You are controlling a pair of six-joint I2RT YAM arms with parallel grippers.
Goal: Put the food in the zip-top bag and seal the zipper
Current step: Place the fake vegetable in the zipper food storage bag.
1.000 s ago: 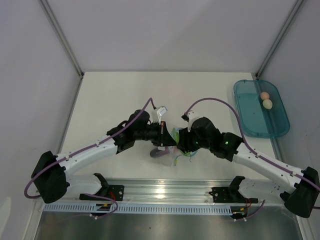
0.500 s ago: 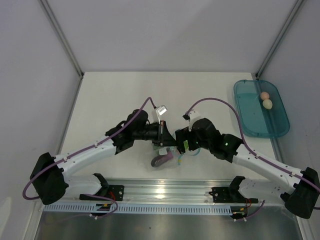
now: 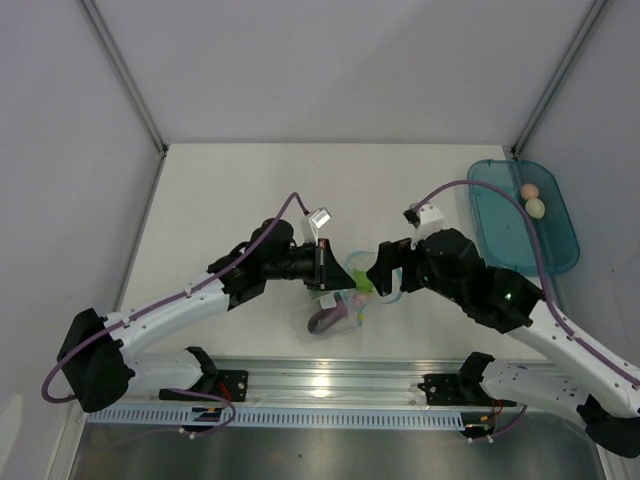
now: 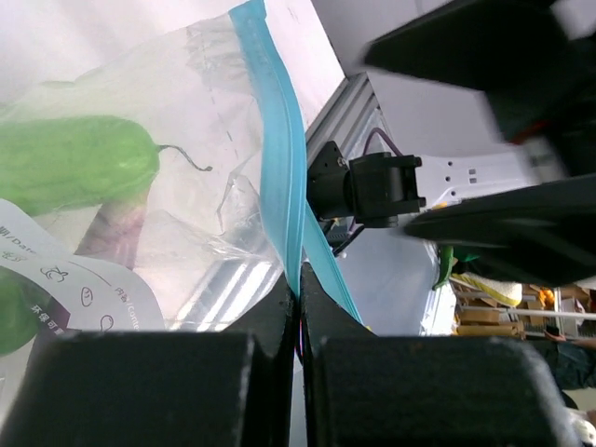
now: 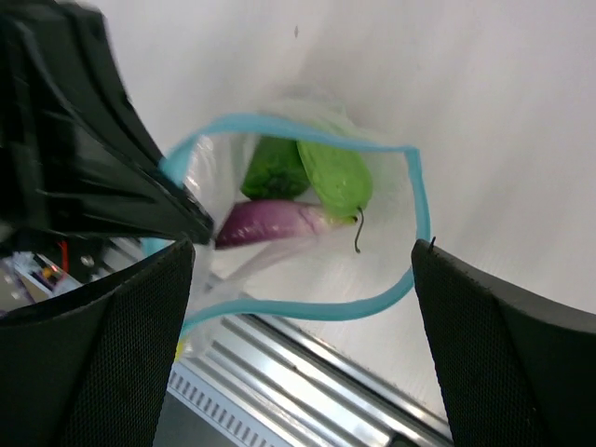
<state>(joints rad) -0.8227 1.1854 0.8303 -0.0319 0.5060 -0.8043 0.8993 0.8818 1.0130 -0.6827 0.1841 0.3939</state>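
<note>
Bag (image 3: 345, 292) sits at the bench's (image 3: 250, 190) near edge, its zipper (image 4: 279, 186) pinched in your closed left claw (image 4: 298, 296). Your right claw (image 3: 386, 272) has just sprung open and backed out, so the two eggs (image 3: 529, 190) in the tray (image 3: 500, 250) come next.

Bag (image 4: 186, 223) cut off, L-wrist view

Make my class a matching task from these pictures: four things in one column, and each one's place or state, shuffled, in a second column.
Things:
1 left arm's fingers
2 right arm's fingers
3 purple eggplant piece
4 whitish egg

Places or states:
A in the teal tray
B spread wide open
C inside the zip-top bag
D shut on the zipper

Pairs: 1-D, 2-B, 3-C, 4-A.
</note>
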